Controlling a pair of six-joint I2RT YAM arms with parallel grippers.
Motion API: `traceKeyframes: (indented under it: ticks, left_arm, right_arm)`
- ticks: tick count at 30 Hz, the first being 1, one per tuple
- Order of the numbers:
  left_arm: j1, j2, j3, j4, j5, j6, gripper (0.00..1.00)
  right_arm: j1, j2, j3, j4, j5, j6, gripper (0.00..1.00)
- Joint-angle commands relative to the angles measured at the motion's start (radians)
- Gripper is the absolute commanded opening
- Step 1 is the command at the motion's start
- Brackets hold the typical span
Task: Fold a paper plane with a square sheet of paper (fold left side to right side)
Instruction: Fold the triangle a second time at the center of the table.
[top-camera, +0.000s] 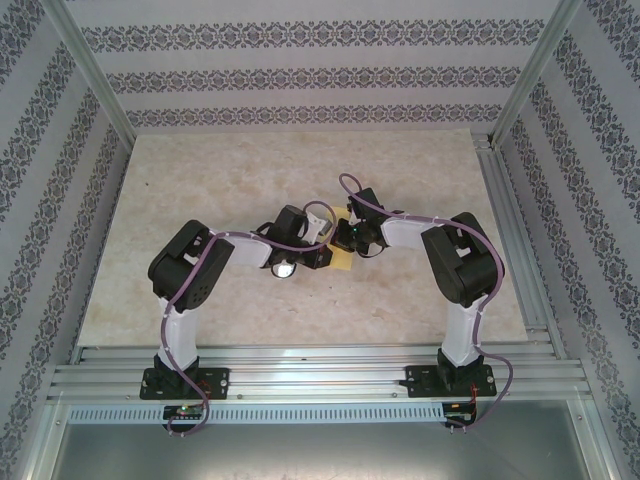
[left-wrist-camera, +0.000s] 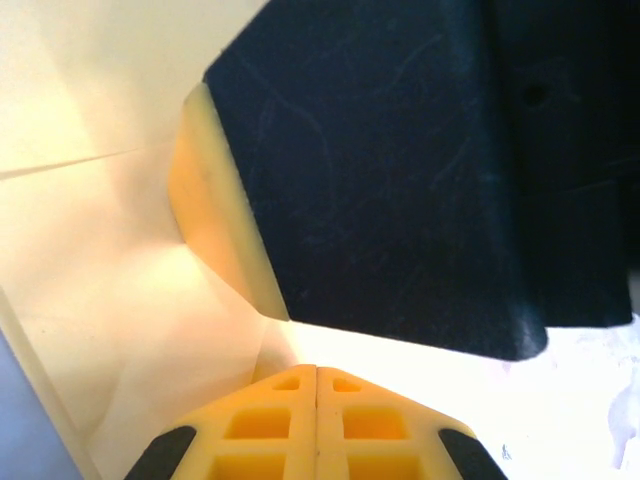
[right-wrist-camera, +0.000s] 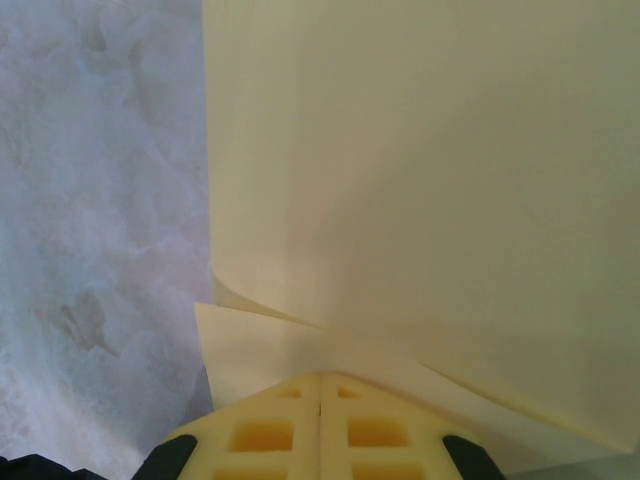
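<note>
MID-WORKTOP, FOLD UNDER WAY: My two arms meet over the centre of the marble worktop (top-camera: 250, 170), and the square sheet of paper (top-camera: 343, 263) lies between and beneath them, its mustard yellow peeking out behind and in front of the grippers from above.

Through the right wrist camera the sheet (right-wrist-camera: 420, 180) is already layered. A broad panel runs up the view with a straight left edge against the stone (right-wrist-camera: 100, 200), and a lower flap pokes out beneath it. The right tool (right-wrist-camera: 320, 378) is clenched, fingers pressed tight together at the paper's near edge. Whether a layer is nipped between them I cannot tell.

The left tool (left-wrist-camera: 317, 370) is clenched too, its tip low against pale paper (left-wrist-camera: 100, 280) that carries a faint crease. The black housing (left-wrist-camera: 400, 170) of the other arm crowds in very close ahead.

My reading is that the left-over-right fold is being pressed flat, not yet finished. To do it well I would have one tool pin the stacked layers while the other runs along the fold line. I would check that the free edges sit flush before hardening the crease, and I would move slowly, because the two tools are near enough to collide or drag the sheet askew.
</note>
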Motion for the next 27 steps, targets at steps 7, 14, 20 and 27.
traceKeyframes:
  ticks: [7,14,20,27]
  left_arm:
    - [0.01,-0.049,-0.191,0.035,-0.034,-0.044,0.01]
    - [0.01,-0.101,-0.256,0.009,-0.042,-0.038,0.01]
    - [0.016,-0.199,-0.281,-0.011,-0.044,-0.046,0.01]
    - [0.033,-0.301,-0.115,-0.147,-0.018,0.0,0.02]
  right_arm:
    - [-0.003,0.031,-0.019,-0.103,0.058,-0.038,0.0]
    - [-0.003,0.032,-0.013,-0.105,0.054,-0.038,0.0]
    - [-0.003,0.037,-0.009,-0.108,0.048,-0.042,0.0]
    - [-0.002,0.035,-0.003,-0.11,0.048,-0.043,0.0]
